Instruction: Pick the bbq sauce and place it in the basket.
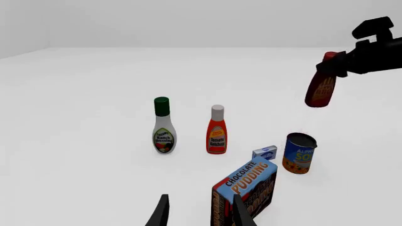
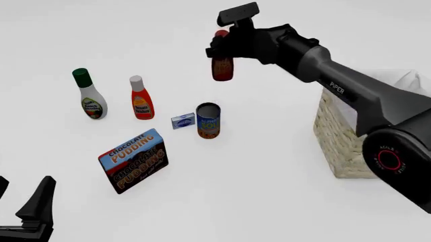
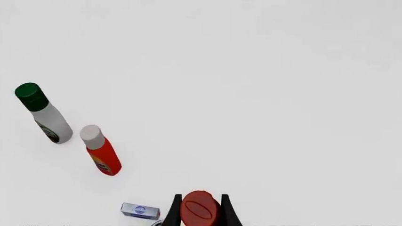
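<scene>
BBQ sauce, the slim dark red-brown bottle (image 2: 222, 68), is hanging above the table, pinched near its red cap by the right gripper (image 2: 219, 46), needing a level carry rightward over the straw-coloured wicker basket (image 2: 340, 136) before lowering inside.

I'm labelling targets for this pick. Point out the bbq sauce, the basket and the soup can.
bbq sauce (image 2: 223, 68): front view, on its label.
basket (image 2: 336, 138): front view, on its woven wall.
soup can (image 2: 208, 122): front view, on its side.

The ranch bottle (image 2: 89, 94) stands far left, the ketchup bottle (image 2: 141, 98) right of it. The pudding box (image 2: 133, 160) lies nearer; the basket (image 2: 350, 136) sits far right.
</scene>
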You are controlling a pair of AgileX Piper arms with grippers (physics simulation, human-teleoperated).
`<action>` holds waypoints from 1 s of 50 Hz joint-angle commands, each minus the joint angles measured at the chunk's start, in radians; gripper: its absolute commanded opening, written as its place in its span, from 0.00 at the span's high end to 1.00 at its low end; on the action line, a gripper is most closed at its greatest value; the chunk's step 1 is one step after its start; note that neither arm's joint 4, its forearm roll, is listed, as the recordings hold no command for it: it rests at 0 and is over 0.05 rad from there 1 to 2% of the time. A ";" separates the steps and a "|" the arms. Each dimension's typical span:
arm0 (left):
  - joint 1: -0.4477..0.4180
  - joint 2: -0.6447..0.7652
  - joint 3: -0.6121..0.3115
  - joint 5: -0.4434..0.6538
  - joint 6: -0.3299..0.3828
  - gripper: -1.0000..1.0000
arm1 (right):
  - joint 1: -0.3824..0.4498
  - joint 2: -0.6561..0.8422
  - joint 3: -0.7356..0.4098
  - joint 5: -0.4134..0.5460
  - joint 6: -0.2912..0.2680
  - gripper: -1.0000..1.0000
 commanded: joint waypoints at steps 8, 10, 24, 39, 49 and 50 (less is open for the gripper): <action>0.000 0.000 0.000 0.000 0.000 0.00 | -0.015 -0.153 0.085 0.001 0.021 1.00; 0.000 0.000 0.000 0.000 0.000 0.00 | -0.015 -0.160 0.086 0.005 0.024 1.00; 0.000 0.000 0.000 0.000 0.000 0.00 | -0.042 -0.244 0.089 0.052 0.073 1.00; 0.000 0.000 0.000 0.000 0.000 0.00 | -0.110 -0.368 0.169 0.066 0.043 1.00; 0.000 0.000 0.000 0.000 0.000 0.00 | -0.171 -0.461 0.232 0.085 0.041 1.00; 0.000 0.000 0.000 0.000 0.000 0.00 | -0.177 -0.469 0.233 0.090 0.041 1.00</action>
